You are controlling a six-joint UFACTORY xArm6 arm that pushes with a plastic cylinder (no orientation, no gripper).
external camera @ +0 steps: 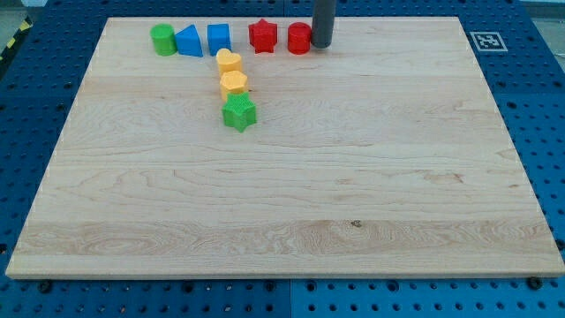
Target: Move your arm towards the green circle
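The green circle (163, 40) stands at the view's top left of the wooden board (291, 212), the leftmost in a row of blocks. My tip (321, 45) is at the view's top, right beside the red circle (299, 39) on its right, far to the right of the green circle. Between them in the row are a blue triangle (189, 41), a blue square (219, 38) and a red star (262, 35).
Below the row, a yellow heart (229, 61), a yellow hexagon (234, 84) and a green star (239, 113) form a short column. A fiducial tag (485, 40) sits at the board's top right corner. Blue pegboard (35, 97) surrounds the board.
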